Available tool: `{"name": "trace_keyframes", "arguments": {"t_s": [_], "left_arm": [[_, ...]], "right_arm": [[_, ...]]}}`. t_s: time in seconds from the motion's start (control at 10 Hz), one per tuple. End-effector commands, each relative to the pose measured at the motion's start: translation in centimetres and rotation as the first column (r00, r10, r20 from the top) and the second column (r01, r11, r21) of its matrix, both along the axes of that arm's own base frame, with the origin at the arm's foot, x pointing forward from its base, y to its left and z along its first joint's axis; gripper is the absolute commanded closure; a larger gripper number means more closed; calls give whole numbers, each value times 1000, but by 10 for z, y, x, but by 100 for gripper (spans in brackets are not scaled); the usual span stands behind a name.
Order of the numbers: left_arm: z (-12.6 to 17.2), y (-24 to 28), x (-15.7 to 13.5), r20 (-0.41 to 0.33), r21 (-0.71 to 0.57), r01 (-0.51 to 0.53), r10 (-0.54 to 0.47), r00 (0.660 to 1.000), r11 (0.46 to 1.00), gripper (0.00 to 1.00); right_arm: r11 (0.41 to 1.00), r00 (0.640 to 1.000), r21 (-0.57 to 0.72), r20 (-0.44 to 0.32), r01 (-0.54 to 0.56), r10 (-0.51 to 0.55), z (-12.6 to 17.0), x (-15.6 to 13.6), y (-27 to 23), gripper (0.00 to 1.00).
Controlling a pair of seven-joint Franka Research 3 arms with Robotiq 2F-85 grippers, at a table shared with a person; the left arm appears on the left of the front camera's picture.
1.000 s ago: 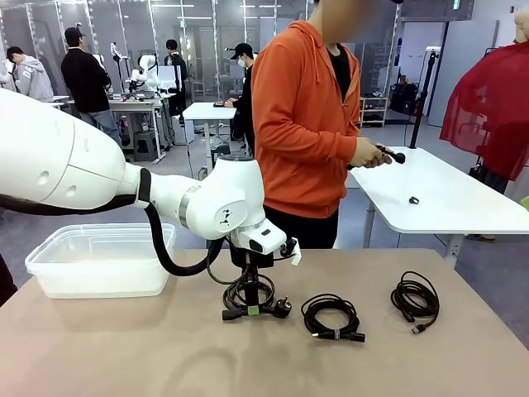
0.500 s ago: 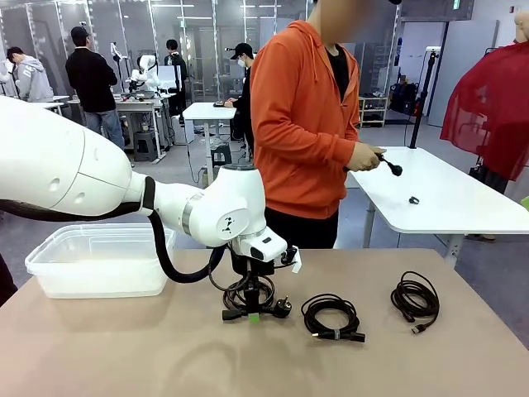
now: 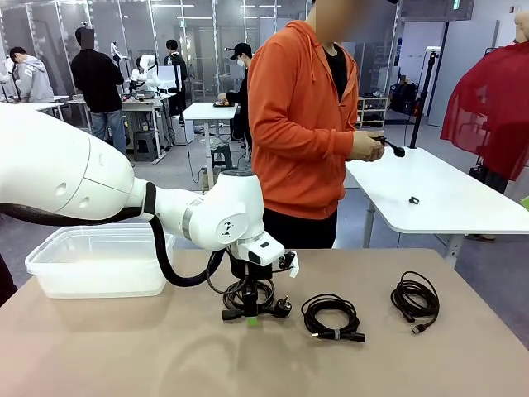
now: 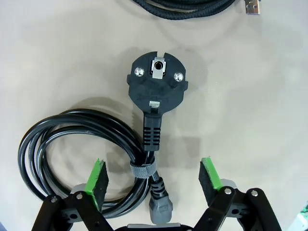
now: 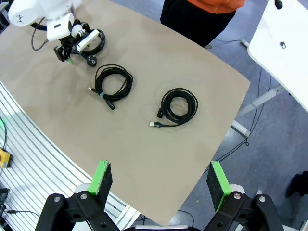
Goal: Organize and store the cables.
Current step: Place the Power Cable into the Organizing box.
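The coiled black power cable (image 4: 29,144) is straddled by the open left claw (image 4: 153,168), its round plug (image 4: 156,86) pointed toward the robot's right; the right claw (image 5: 160,168) is also spread open.

A tan table (image 3: 124,356) carries three coiled black cables and a clear plastic tub (image 3: 50,277). The power cord (image 4: 57,139) lies between the spread jaws of the left gripper (image 4: 153,164), touching neither. Its strap (image 4: 143,169) sits midway between them, and its round plug (image 4: 156,84) lies just past the fingertips. The second cable (image 3: 331,316) lies beyond the plug and the third cable (image 3: 415,299) farther that way. The tub sits well off on the opposite side.
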State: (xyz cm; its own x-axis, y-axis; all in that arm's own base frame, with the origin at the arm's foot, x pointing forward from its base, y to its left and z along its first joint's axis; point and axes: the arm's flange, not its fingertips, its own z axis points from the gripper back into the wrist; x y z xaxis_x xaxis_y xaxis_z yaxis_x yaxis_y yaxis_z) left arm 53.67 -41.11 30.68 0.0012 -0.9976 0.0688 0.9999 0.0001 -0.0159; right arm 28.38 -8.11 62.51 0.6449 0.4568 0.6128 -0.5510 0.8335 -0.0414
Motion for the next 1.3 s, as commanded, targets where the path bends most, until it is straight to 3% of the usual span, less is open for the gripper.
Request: {"name": "trace_keyframes", "arguments": {"t_s": [0.0, 0.1, 0.2, 0.3, 0.5, 0.6, 0.7, 0.9, 1.0, 1.1, 1.2], "left_arm": [[-1, -2, 5, -16, -21, 21, -21, 1000, 1000, 13], [1, -3, 5, -5, -28, 24, -24, 1000, 999, 68], [3, -3, 5, 0, -38, 21, -21, 1000, 999, 72], [5, -4, 5, 0, -42, 23, -24, 1000, 999, 100], [4, -5, 5, -19, -24, 9, -9, 1000, 1000, 100], [3, -6, 4, -22, -14, 10, -10, 1000, 1000, 95], [5, -6, 4, -21, -9, 10, -10, 1000, 1000, 100], [14, -5, 4, -31, -14, -1, 1, 1000, 1000, 100], [22, -5, 2, -52, -25, 23, -24, 998, 999, 100], [37, -5, -1, -73, -20, 54, -56, 996, 998, 93], [59, -2, -5, -58, -22, 72, -73, 996, 997, 93]], "right_arm": [[1000, 1000, -3, -1, -1, 1, -1, -1, -1, 0], [1000, 1000, -3, -1, -1, 1, -1, -1, -1, 0], [1000, 1000, -3, -1, -1, 1, -1, -1, -1, 0], [1000, 1000, -3, -1, -1, 1, -1, -1, -1, 0], [1000, 1000, -3, -1, -1, 1, -1, -1, -1, 0], [1000, 1000, -3, -1, -1, 1, -1, -1, -1, 0], [1000, 1000, -3, -1, -1, 1, -1, -1, -1, 0], [1000, 1000, -3, -1, -1, 1, -1, -1, -1, 0], [1000, 1000, -3, -1, -1, 1, -1, -1, -1, 0], [1000, 1000, -3, -1, -1, 1, -1, -1, -1, 0], [1000, 1000, -3, -1, -1, 1, -1, -1, -1, 0]]}}
